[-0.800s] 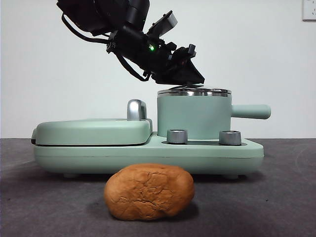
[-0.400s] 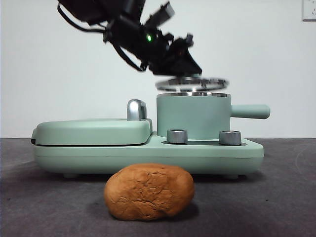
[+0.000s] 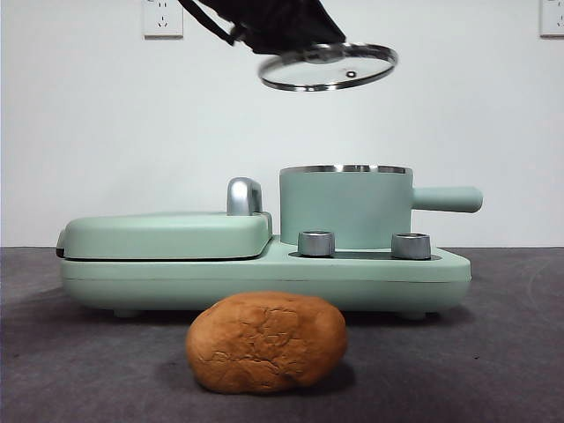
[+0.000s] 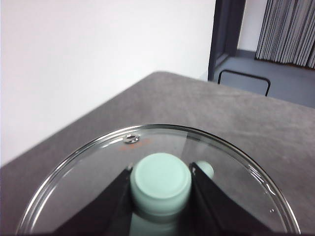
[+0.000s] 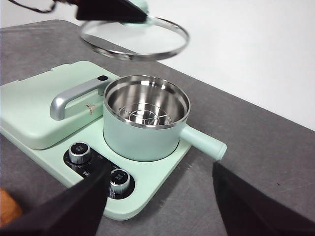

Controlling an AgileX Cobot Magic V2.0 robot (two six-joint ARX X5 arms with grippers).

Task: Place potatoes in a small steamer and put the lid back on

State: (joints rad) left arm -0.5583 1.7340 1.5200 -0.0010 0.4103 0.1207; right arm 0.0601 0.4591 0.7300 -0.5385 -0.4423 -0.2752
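Nearest the front camera, the potato lies on the dark table, alone and untouched, just in front of the mint-green cooker base. On that base sit 2 steel knobs, and to one side lies the flat grill cover with its chrome handle. Behind the knobs stands the small steamer, uncovered, its straight side handle pointing away from the grill; a wire rack shows inside the steel bowl. The right gripper waits well away from the knobs with its 2 jaws spread wide, holding nothing. High above the pot, well clear of its rim, the left gripper is clamped on the mint-green knob of the glass lid, which hangs slightly tilted
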